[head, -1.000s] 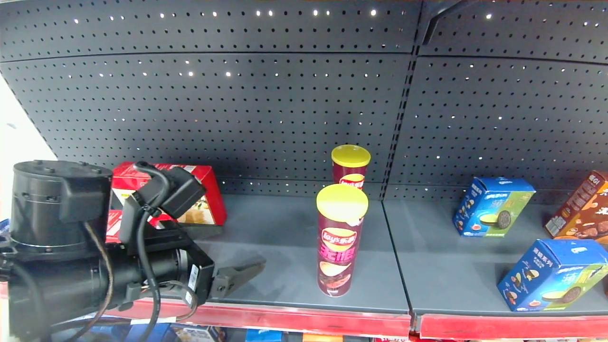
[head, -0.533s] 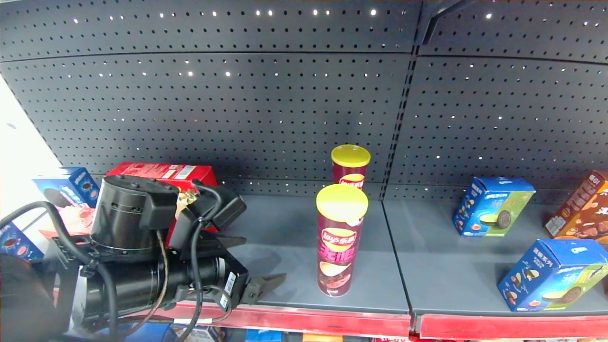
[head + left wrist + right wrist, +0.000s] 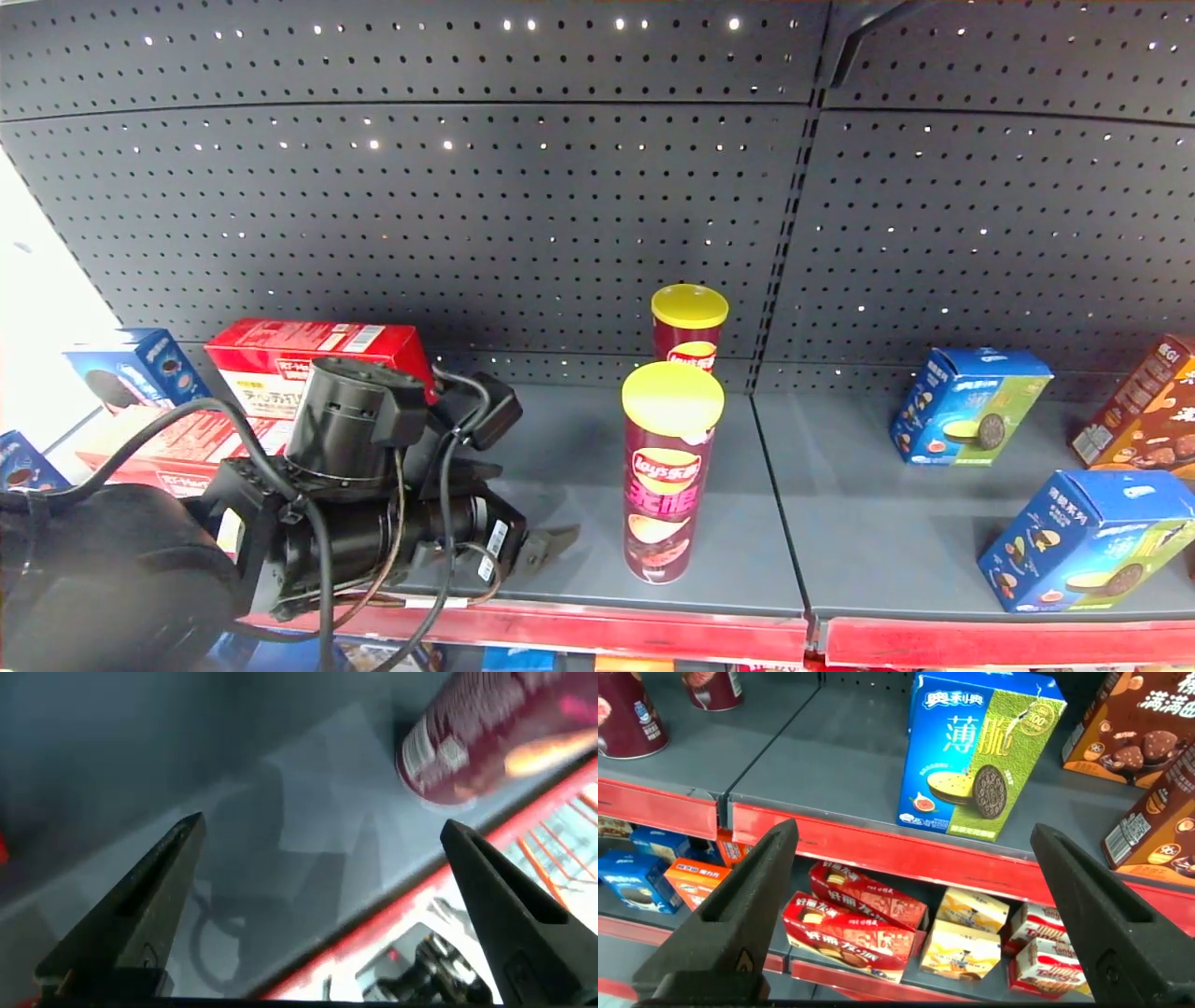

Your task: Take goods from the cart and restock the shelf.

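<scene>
Head view: the left tool (image 3: 553,543) lies low over the front of the shelf (image 3: 579,448), just beside the front can (image 3: 670,471) and apart from it. That can stands upright near the shelf's red edge, and a rear can (image 3: 689,327) stands behind it by the back panel. A red box (image 3: 313,353) sits behind the left arm, and a blue box (image 3: 1088,537) stands in the next bay

Left wrist view: the left tool's jaws are spread wide with nothing between them, the front can past one fingertip

Right wrist view: the right tool (image 3: 913,833) is spread wide and empty before the shelf's edge, with the blue box beyond it and red packs (image 3: 854,922) on the shelf below
</scene>
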